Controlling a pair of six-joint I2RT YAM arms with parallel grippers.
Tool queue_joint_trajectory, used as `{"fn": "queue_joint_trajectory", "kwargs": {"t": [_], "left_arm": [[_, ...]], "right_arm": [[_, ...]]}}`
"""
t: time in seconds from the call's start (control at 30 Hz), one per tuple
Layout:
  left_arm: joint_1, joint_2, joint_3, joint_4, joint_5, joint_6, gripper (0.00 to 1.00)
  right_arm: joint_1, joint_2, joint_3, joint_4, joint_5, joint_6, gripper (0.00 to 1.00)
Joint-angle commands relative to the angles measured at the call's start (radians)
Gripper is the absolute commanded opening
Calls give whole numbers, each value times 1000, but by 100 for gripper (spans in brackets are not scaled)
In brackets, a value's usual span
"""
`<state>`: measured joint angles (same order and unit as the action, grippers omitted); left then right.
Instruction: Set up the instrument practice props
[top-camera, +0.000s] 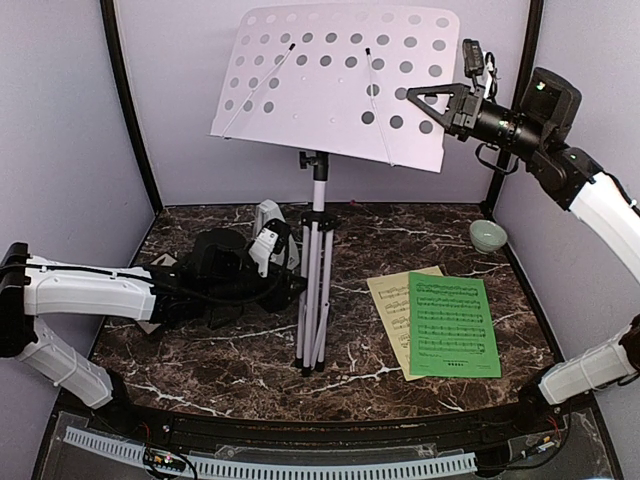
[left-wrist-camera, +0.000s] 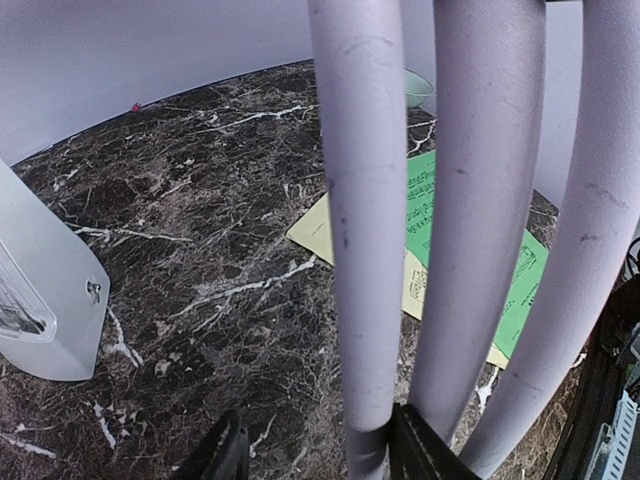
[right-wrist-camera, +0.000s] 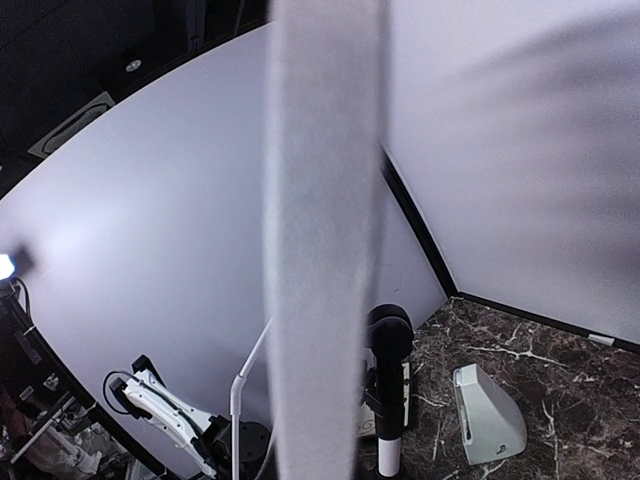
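The white music stand (top-camera: 315, 290) stands mid-table on its tripod, its perforated desk (top-camera: 330, 80) tilted up at the top. My left gripper (top-camera: 293, 285) reaches low to the tripod. In the left wrist view it (left-wrist-camera: 320, 448) is open around the leftmost leg (left-wrist-camera: 365, 250); the right finger touches the leg and the left finger stands apart from it. My right gripper (top-camera: 440, 103) is shut on the desk's right edge, which shows edge-on as a blurred white band (right-wrist-camera: 320, 250). The green sheet (top-camera: 453, 325) lies over the pale-yellow sheet (top-camera: 392, 300) on the right. The grey metronome (top-camera: 268, 218) sits behind my left arm.
A small pale-green bowl (top-camera: 487, 236) sits at the back right near the wall. The metronome (left-wrist-camera: 45, 300) is close behind my left gripper. Purple walls close in the marble table (top-camera: 220, 360) on three sides.
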<state>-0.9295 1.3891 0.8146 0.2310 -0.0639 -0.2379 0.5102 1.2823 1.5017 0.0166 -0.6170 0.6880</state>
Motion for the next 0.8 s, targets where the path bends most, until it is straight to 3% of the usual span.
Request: {"fn": "queue_joint_trajectory", "kwargs": {"t": [0.0, 0.17, 0.4, 0.77], "left_arm": [[-2, 35, 32, 65, -37, -21, 46], [-2, 70, 61, 75, -39, -12, 38], [-3, 82, 70, 82, -12, -1, 19], [-2, 33, 50, 75, -55, 52, 2]], "right_arm": [[10, -52, 98, 333, 36, -14, 0], [9, -51, 101, 336, 31, -14, 0], [10, -44, 122, 336, 25, -13, 0], [9, -46, 158, 334, 13, -9, 0]]}}
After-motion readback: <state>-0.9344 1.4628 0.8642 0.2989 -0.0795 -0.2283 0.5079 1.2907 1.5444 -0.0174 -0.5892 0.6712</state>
